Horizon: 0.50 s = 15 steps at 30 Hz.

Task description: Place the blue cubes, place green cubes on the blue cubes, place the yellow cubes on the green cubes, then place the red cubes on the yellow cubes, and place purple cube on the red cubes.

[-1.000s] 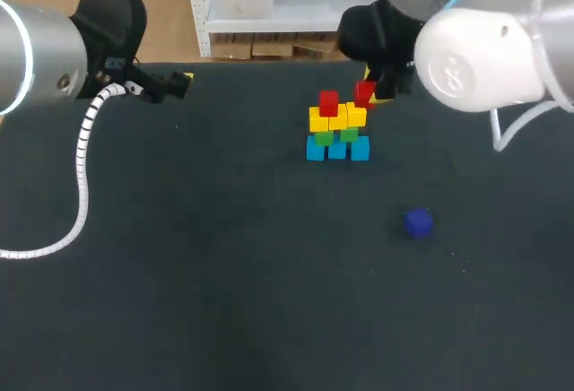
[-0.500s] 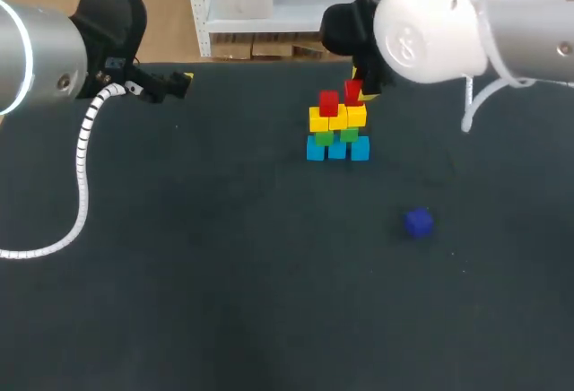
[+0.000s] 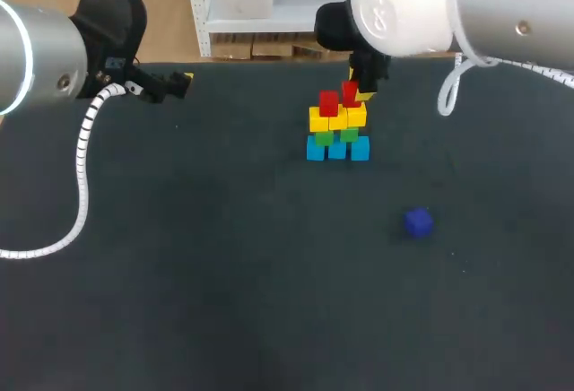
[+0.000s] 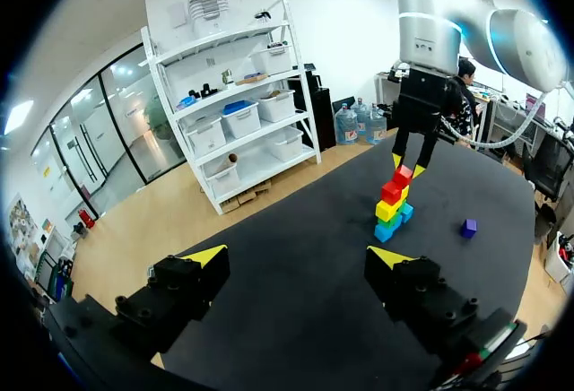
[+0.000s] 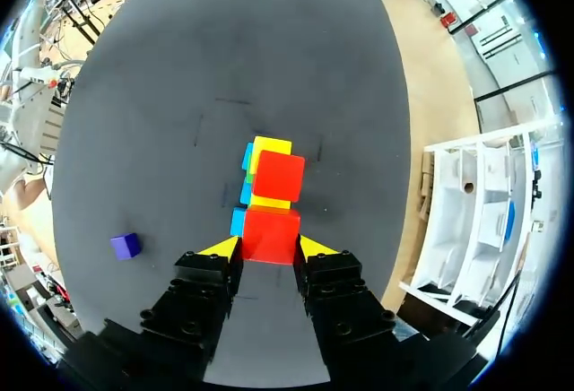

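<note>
Head: high behind, looking down on the table (image 3: 179,274). Left wrist: far across, facing the stack of cubes (image 4: 392,203). Right wrist: close above the same stack.

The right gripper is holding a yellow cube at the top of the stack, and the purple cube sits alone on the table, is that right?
Not quite. The right gripper holds a red cube, not a yellow one, as the right wrist view shows. It is at the top of the stack, and the purple cube sits alone on the table.
</note>
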{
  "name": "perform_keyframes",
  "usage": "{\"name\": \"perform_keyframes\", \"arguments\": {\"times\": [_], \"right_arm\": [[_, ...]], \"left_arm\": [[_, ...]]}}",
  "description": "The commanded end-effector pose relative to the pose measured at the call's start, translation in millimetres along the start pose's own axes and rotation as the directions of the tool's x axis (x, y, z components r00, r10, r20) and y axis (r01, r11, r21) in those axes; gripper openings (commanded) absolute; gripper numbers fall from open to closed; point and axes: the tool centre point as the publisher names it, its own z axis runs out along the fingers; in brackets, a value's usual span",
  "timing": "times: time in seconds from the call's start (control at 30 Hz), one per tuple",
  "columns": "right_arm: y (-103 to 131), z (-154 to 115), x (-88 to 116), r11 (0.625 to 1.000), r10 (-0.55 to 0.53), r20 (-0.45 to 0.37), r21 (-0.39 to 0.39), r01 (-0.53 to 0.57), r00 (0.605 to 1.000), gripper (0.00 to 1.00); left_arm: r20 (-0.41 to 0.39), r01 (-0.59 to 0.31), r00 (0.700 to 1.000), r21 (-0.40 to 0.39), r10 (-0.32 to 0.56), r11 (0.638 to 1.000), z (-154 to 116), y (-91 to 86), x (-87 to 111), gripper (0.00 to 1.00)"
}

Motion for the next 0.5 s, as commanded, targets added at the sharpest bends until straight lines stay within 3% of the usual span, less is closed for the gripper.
{"name": "perform_keyframes", "arguments": {"times": [0.03, 0.5], "right_arm": [[-5.6, 1.9, -0.4, 0.999, 0.003, 0.002, -0.033, -0.003, 1.000, 0.00], [-5.6, 8.7, 0.5, 0.999, 0.012, -0.010, -0.043, -0.013, 1.000, 0.01]], "left_arm": [[0.001, -0.001, 1.000, 0.006, 0.001, 1.000, 0.8, 1.4, 0.0, 1.00], [0.001, -0.001, 1.000, 0.006, 0.001, 1.000, 0.8, 1.4, 0.0, 1.00]]}}
